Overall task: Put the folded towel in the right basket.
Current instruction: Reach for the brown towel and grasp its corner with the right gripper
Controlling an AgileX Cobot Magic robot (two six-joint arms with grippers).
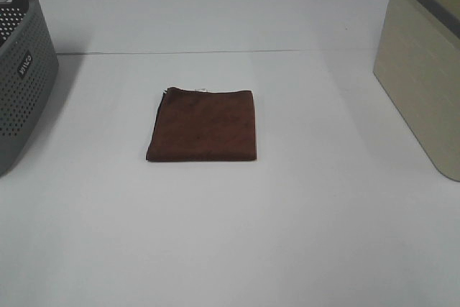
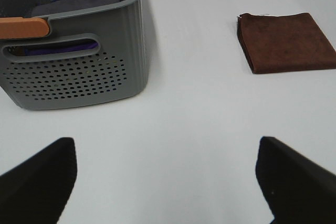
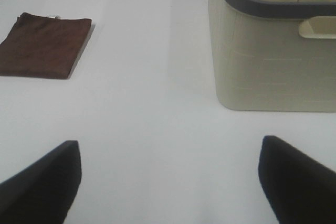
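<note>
The folded brown towel (image 1: 203,125) lies flat on the white table, near the middle. It also shows in the left wrist view (image 2: 286,41) and in the right wrist view (image 3: 44,45). The right basket (image 1: 424,62) is beige with a grey rim and stands at the table's right edge; the right wrist view shows it close by (image 3: 273,51). Neither arm shows in the exterior high view. My left gripper (image 2: 165,182) is open and empty over bare table, well short of the towel. My right gripper (image 3: 168,182) is open and empty, between towel and beige basket.
A grey perforated basket (image 1: 21,77) stands at the left edge. The left wrist view shows it (image 2: 79,72) holding dark cloths, with an orange handle piece (image 2: 23,27) on its rim. The white table (image 1: 230,235) spreads around the towel.
</note>
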